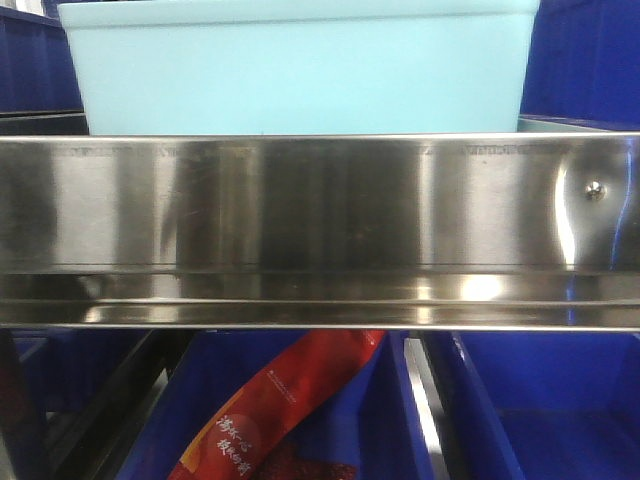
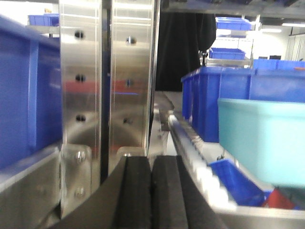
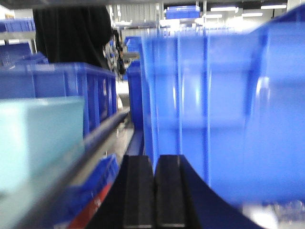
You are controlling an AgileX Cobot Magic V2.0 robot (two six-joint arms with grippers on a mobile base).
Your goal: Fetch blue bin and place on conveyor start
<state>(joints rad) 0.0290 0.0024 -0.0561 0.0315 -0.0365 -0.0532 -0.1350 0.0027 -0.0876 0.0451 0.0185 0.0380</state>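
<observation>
I judged the task to be at the fetch step, with no grasp made. The blue bin (image 1: 300, 70) sat on the steel surface (image 1: 320, 230) of the rack, directly ahead in the front view and above its polished front rail. It lay to the right of the left claw (image 2: 151, 191) and to the left of the right claw (image 3: 154, 191), so between the two arms. Both claws were clenched pad against pad, with nothing held. The conveyor start appeared in no view.

The next move, in my judgement, called for releasing both claws, closing in on the bin's two end walls or rolled rim, and lifting it clear of the rail before withdrawing.

The room was a storage area. Dark blue bins (image 3: 214, 109) crowded the shelves beside and behind the target, a black curtain (image 2: 183, 47) hung beyond, and a steel upright (image 2: 109, 81) stood close to the left claw. On the tier below lay a red packet (image 1: 290, 410). Both wrist views were blurred.
</observation>
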